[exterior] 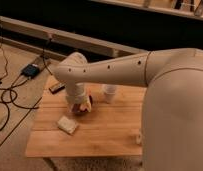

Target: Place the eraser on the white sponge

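Note:
The eraser [56, 88], a small flat dark bar, lies at the table's far left edge. Nearer the front left sits the white sponge [67, 124], a pale block lying flat on the wood. My gripper [78, 106] hangs from the big white arm over the middle of the table. It is to the right of the eraser and up and right of the sponge. It stands open, and I see nothing held in it. The wrist hides most of what lies under it.
A white cup [109, 93] stands just right of the gripper. An orange item and a dark bowl [87, 106] peek out beside the wrist. The wooden table [105, 137] has a small pale object [139, 136] near its right side. Cables and a box [31, 70] lie on the floor at left.

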